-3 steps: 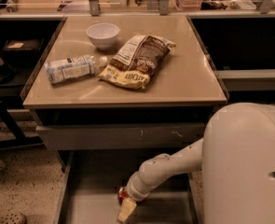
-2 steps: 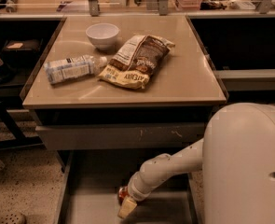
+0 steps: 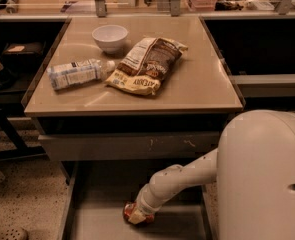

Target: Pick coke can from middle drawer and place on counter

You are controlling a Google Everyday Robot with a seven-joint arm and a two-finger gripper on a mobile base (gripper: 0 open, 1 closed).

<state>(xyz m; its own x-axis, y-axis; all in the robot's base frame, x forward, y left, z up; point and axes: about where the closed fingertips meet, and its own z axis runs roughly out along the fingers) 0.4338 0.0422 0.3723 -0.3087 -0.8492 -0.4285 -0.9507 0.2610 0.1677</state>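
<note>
The middle drawer (image 3: 99, 219) is pulled open below the counter (image 3: 197, 84), and its grey floor shows. My arm reaches down into it from the right. My gripper (image 3: 137, 215) is low over the drawer floor, right at the coke can (image 3: 129, 212). The can shows as red patches on both sides of the gripper's pale tip, and most of it is hidden by the gripper. I cannot tell whether the can is upright or on its side.
On the counter lie a water bottle (image 3: 77, 74), a brown-and-yellow chip bag (image 3: 147, 64) and a white bowl (image 3: 110, 36). A shut grey drawer front (image 3: 127, 145) with white scuffs sits just above the open drawer. My white body (image 3: 267, 179) fills the lower right.
My gripper has shifted slightly toward the back of the drawer. Red of the can now shows around its tip. Nothing on the counter has moved.
</note>
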